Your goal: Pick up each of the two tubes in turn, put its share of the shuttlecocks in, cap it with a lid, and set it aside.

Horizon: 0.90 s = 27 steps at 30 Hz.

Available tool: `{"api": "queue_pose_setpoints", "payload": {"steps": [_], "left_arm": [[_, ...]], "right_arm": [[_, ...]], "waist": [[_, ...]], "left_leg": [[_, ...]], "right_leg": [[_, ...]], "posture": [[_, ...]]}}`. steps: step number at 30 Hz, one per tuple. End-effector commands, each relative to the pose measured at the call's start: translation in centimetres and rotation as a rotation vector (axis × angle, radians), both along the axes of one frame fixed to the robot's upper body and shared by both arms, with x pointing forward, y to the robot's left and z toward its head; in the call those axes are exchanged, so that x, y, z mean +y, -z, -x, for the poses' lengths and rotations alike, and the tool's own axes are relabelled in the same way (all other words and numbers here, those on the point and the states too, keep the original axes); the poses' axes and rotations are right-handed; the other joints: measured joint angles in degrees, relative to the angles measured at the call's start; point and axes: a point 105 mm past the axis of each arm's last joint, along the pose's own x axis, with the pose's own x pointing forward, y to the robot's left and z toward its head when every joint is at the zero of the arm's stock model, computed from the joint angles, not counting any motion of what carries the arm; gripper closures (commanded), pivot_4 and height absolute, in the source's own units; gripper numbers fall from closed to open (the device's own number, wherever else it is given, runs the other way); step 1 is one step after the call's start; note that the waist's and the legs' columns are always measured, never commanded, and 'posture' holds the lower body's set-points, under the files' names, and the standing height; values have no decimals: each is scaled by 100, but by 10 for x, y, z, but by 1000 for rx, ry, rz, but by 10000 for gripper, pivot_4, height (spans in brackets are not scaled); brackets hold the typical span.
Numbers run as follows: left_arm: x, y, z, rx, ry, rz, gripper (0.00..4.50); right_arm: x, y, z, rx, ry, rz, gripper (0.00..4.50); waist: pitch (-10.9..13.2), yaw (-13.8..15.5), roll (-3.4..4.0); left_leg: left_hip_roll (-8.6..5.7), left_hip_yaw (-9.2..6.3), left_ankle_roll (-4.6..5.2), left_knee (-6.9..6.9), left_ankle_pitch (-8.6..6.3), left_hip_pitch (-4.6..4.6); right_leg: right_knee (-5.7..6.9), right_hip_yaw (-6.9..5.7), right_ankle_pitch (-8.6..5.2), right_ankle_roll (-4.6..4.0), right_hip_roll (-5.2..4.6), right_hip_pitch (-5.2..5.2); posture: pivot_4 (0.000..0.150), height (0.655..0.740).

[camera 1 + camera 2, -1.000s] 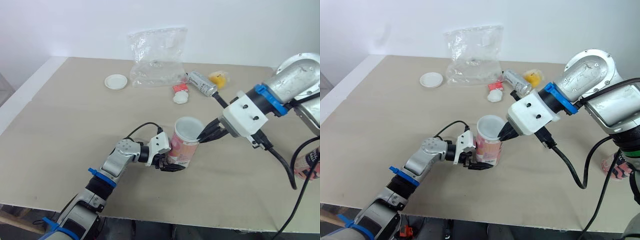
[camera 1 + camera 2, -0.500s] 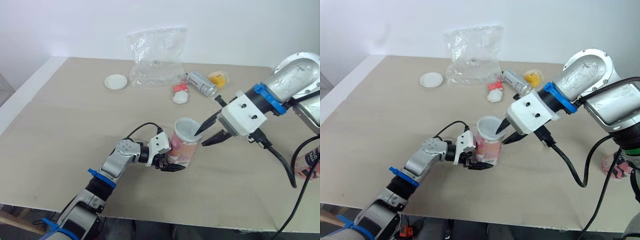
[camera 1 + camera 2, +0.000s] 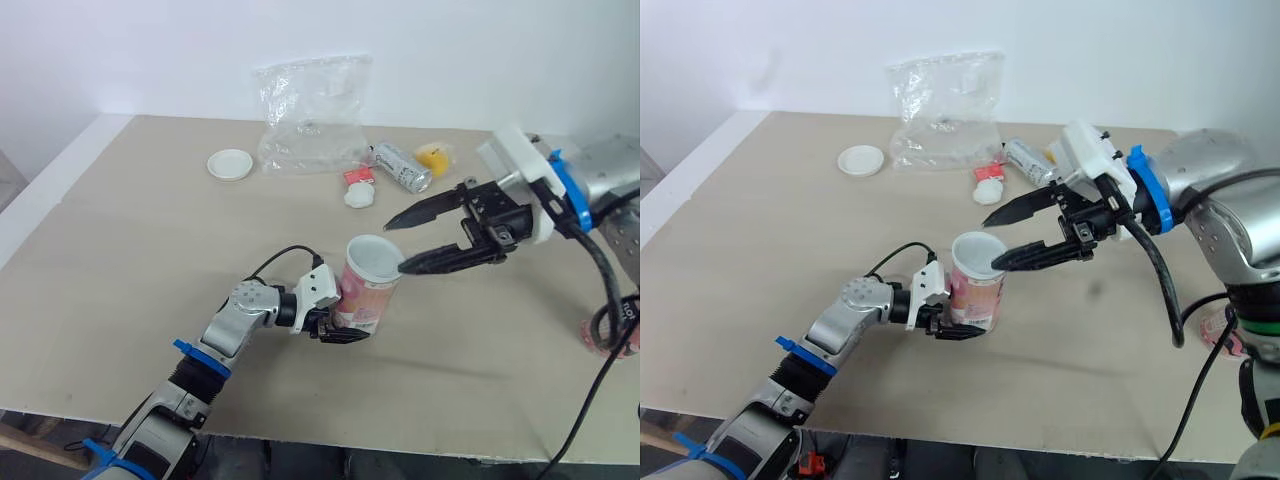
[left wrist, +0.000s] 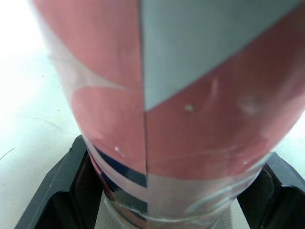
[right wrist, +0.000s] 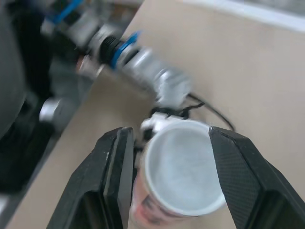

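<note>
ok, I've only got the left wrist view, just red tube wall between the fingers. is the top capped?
Observer: Looks so. A white lid sits across the mouth of the tube.
Operator: where's the right gripper?
Observer: The right gripper is open and holds nothing, on the tube's right by its rim.
Operator: other lid?
Observer: A second lid lies on the table at the far side, left of the plastic bag.

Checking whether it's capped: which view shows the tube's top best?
Right wrist view: it looks down onto the white top of the tube, under the open right gripper. Eye views show it aslant; left wrist view shows its side.
</note>
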Motion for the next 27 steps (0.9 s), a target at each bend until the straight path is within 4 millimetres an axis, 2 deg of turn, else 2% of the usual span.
{"api": "queue_pose_setpoints", "payload": {"steps": [1,3,4,7,8,14,27], "left_arm": [[12,24,1,84,-34,-79,10894],[12,24,0,83,-35,-80,10894],[12,24,0,83,-36,-81,10894],[11,23,0,81,-35,-80,10894],[10,23,0,81,-35,-79,10894],[10,24,0,82,-36,-79,10894],[10,24,-1,79,-43,-76,10894]], "right_arm": [[4,-13,-2,-38,94,-130,19698],[6,-9,-4,-40,130,-138,26627],[7,-7,-5,-43,141,-136,28312],[10,2,-5,-32,165,-118,42940],[11,4,-5,-25,166,-113,44517],[15,14,0,-15,130,-50,44517],[30,30,-7,-17,102,131,44517]], "waist": [[-1,-12,2],[-1,-18,6],[-1,-18,5],[-2,-18,4],[-2,-18,4],[-2,-19,4],[-3,-45,5]], "left_leg": [[2,-1,0,2,0,1],[2,-1,0,2,0,1],[3,-3,0,1,1,1],[4,-9,0,2,1,0],[4,-11,0,2,1,0],[4,-10,0,2,1,0],[8,-9,0,1,1,1]], "right_leg": [[0,1,0,0,3,2],[3,4,2,4,7,-2],[3,5,1,6,11,-2],[1,5,-9,20,16,2],[1,6,-13,26,17,3],[1,9,-13,27,19,2],[1,11,-16,28,22,-1]], "posture": [[1500,7400],[1500,7400],[1500,7400],[1500,7400],[1500,7400],[1500,7400],[1500,7400]]}}
